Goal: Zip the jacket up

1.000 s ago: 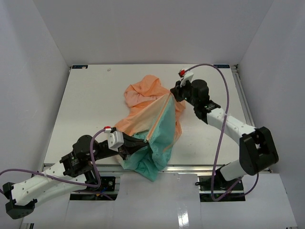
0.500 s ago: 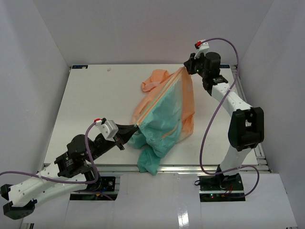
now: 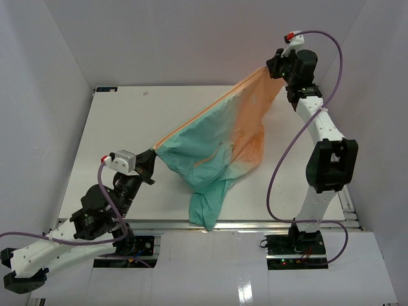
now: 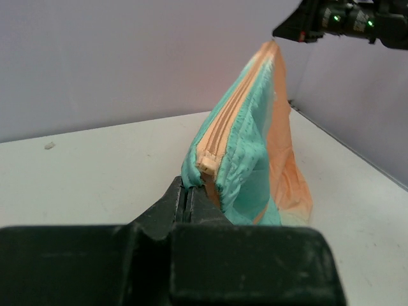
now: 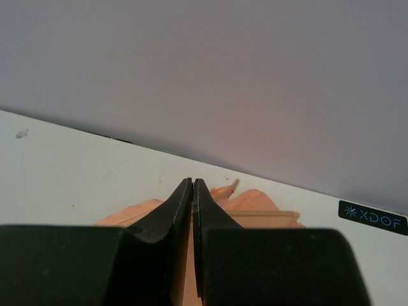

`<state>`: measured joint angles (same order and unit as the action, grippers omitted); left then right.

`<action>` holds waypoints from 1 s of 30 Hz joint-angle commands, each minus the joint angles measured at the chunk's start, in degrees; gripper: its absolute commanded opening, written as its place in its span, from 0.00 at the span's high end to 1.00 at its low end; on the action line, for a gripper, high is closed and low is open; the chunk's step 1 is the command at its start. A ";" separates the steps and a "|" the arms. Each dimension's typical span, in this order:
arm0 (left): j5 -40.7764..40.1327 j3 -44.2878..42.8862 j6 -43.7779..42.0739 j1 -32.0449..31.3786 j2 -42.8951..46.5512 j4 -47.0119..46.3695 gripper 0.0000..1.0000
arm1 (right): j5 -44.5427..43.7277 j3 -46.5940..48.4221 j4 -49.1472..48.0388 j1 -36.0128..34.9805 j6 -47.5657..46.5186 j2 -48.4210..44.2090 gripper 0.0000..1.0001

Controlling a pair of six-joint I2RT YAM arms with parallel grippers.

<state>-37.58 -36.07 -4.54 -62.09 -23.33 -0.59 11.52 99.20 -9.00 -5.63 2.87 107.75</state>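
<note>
Clamping taut jacket (image 3: 217,146), left end effector (image 3: 151,160), right end effector (image 3: 271,69), left wrist shows zipper (image 4: 220,137)

My work surface is a flat white table (image 3: 115,127) enclosed by plain white walls (image 3: 191,38) on three sides, with a small speck (image 3: 148,93) near its far left corner, a metal rail (image 3: 255,224) along its near edge, and a dark XDOF label (image 5: 373,217) beside the far wall.

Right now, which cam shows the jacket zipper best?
Left wrist: the zipper runs close-up from the left hand toward the right hand. Top external shows the jacket stretched, its zipper a thin edge; right wrist just orange fabric.
</note>
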 commanded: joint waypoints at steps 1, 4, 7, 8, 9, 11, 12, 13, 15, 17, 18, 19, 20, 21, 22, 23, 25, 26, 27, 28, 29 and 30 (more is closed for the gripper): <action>-10.78 1.79 -1.89 -0.13 6.32 -8.11 1.00 | -2.54 3.02 -1.15 1.93 -0.31 1.96 0.92; -12.32 1.39 -2.29 -0.13 6.64 -8.01 1.00 | -2.55 3.40 -1.94 2.00 0.03 2.71 0.92; -16.19 0.59 -2.96 -0.13 5.73 -7.88 1.00 | -4.01 4.25 -1.81 2.05 -0.32 3.44 0.92; -16.68 0.69 -3.60 -0.13 6.04 -8.94 1.00 | -4.76 4.30 -1.81 2.21 -0.32 3.49 0.92; -16.98 1.03 -4.33 -0.13 6.77 -9.83 1.00 | -5.17 4.29 -1.81 2.32 -0.33 3.55 0.92; -16.85 1.68 -5.18 -0.13 8.22 -11.18 1.00 | -6.23 4.32 -1.81 2.53 -0.33 3.76 0.92; -17.10 1.70 -5.42 -0.13 9.19 -11.28 1.00 | -7.44 4.33 -1.88 2.69 -0.60 4.12 0.92; -17.18 1.66 -5.61 -0.13 9.79 -11.10 1.00 | -8.44 4.33 -2.03 2.94 -0.76 4.57 0.92; -17.09 1.53 -6.34 -0.39 10.32 -10.84 1.00 | -9.84 4.42 -2.85 3.42 -1.03 5.79 0.92; -18.19 1.16 -6.94 -0.91 9.59 -10.25 1.00 | -10.00 4.34 -3.38 4.67 -0.08 6.82 0.92; -18.99 1.09 -7.48 -1.09 9.02 -10.42 1.00 | -9.72 3.96 -4.07 4.91 0.56 7.11 0.92; -19.95 1.09 -8.16 -1.23 8.34 -10.87 1.00 | -9.22 3.37 -5.02 4.92 1.29 7.25 0.92; -20.36 1.03 -8.49 -1.27 7.95 -11.19 1.00 | -8.83 3.13 -5.79 4.98 1.57 7.41 0.92; -20.32 1.00 -8.66 -1.33 7.75 -11.28 1.00 | -8.71 3.21 -6.24 5.01 1.61 7.58 0.92; -19.44 1.50 -8.69 -1.36 7.57 -11.70 1.00 | -7.86 3.58 -6.73 4.97 1.57 7.80 0.92; -18.08 2.28 -8.38 -1.36 7.36 -12.26 1.00 | -6.53 4.05 -7.23 4.92 1.50 8.02 0.92; -11.11 3.86 -6.30 -1.36 5.81 -12.46 1.00 | -3.52 5.95 -8.41 4.92 1.57 8.65 0.92; -7.54 5.08 -5.02 -1.36 4.64 -12.68 1.00 | -1.01 7.62 -8.53 4.92 1.85 9.31 0.92; -3.85 6.32 -3.79 -1.36 3.19 -13.44 1.00 | 1.78 9.41 -8.23 4.86 1.96 10.08 0.92; -0.09 7.58 -2.59 -1.36 1.58 -14.53 1.00 | 4.75 11.29 -7.66 4.76 1.96 10.92 0.92; 3.13 8.35 -1.61 -1.36 -0.80 -14.82 1.00 | 6.66 12.54 -7.72 4.01 1.12 11.66 0.92; 6.30 8.81 -0.18 -1.36 -3.55 -14.90 1.00 | 8.16 13.44 -7.93 3.19 0.04 12.33 0.92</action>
<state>-45.76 -30.04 -9.21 -63.54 -19.41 -11.99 12.68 105.39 -11.17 -2.21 5.11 118.64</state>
